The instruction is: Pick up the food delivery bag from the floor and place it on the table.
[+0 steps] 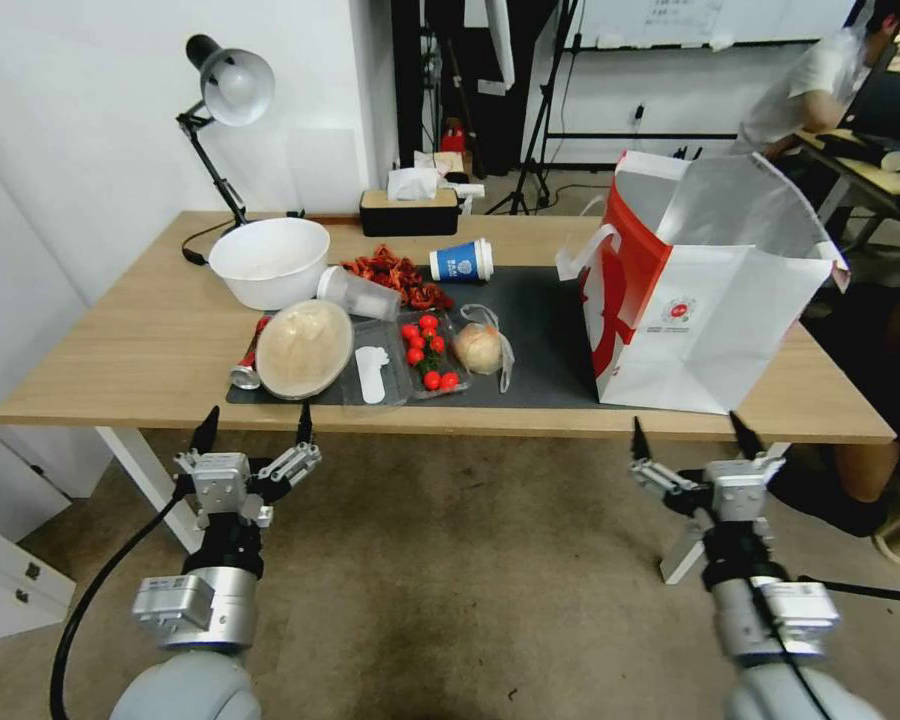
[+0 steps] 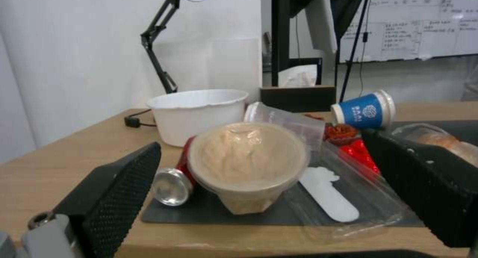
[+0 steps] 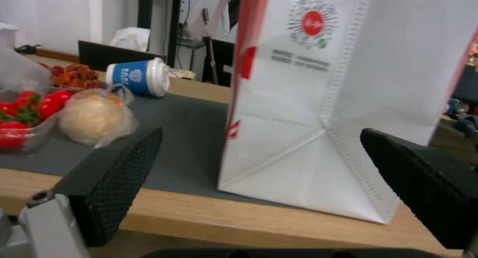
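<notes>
The table (image 1: 120, 370) bears the food delivery bag (image 1: 715, 320) near its front edge; left gripper (image 1: 255, 428) and right gripper (image 1: 685, 432) hover before it, spread wide, empty.

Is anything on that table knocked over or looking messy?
Yes. The blue paper cup lies on its side at the back of the dark mat, and a clear plastic cup and a red can are toppled beside the white bowl. The food delivery bag stands upright.

Food delivery bag (image 3: 319, 101): round red logo, print beneath unreadable (too blurred). Blue cup (image 3: 137, 77): white emblem, illegible.
</notes>
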